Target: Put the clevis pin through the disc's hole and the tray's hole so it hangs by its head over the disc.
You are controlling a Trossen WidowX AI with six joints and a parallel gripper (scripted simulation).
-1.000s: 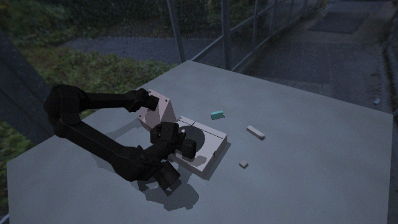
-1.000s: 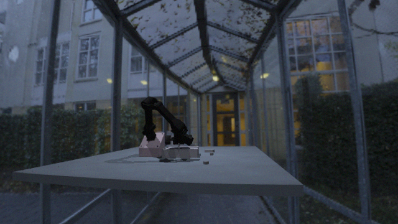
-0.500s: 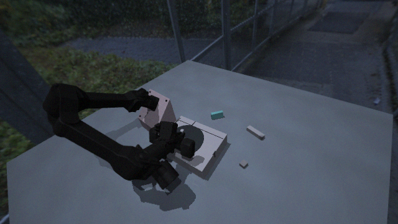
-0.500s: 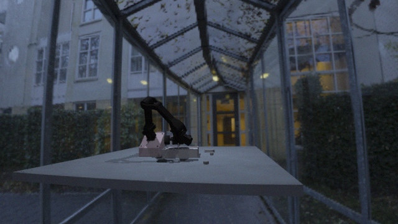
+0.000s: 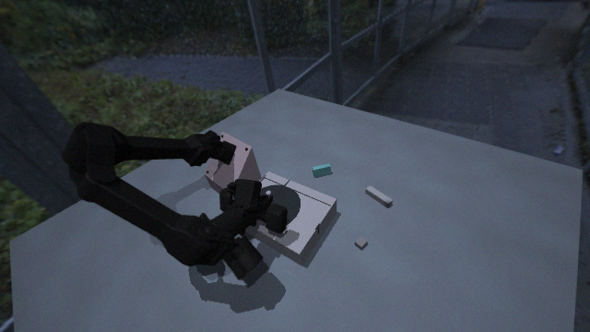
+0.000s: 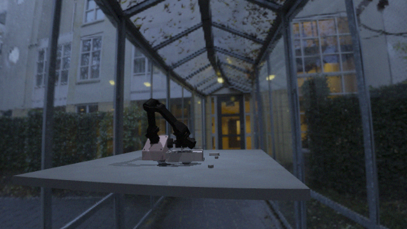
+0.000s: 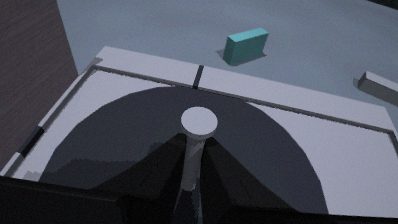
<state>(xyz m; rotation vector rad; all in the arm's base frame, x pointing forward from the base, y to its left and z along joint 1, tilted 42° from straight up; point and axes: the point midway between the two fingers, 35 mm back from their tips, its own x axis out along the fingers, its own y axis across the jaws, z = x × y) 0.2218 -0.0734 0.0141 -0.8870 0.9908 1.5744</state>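
Observation:
The steel pin [image 7: 199,121] [image 5: 268,193] is upright, its round head on top. My gripper [image 7: 194,144] is shut on the pin's shank just below the head. The head stands clear above the dark disc [image 7: 120,125] [image 5: 290,201]. The disc lies flat inside the rimmed tray [image 7: 355,165] [image 5: 311,226] [image 6: 194,156], near the rim with the dark notch. The fingers hide the disc's middle hole and the tray's pin hole. The pin's lower end is not clear, so I cannot tell whether it is in a hole.
A pinkish wedge-shaped block [image 5: 230,171] [image 6: 154,155] stands close beside the tray, near the arm's elbow side. Beyond the tray lie a teal block [image 5: 322,171] [image 7: 246,46], a pale bar [image 5: 379,196] [image 7: 382,87] and a small pale block [image 5: 360,243].

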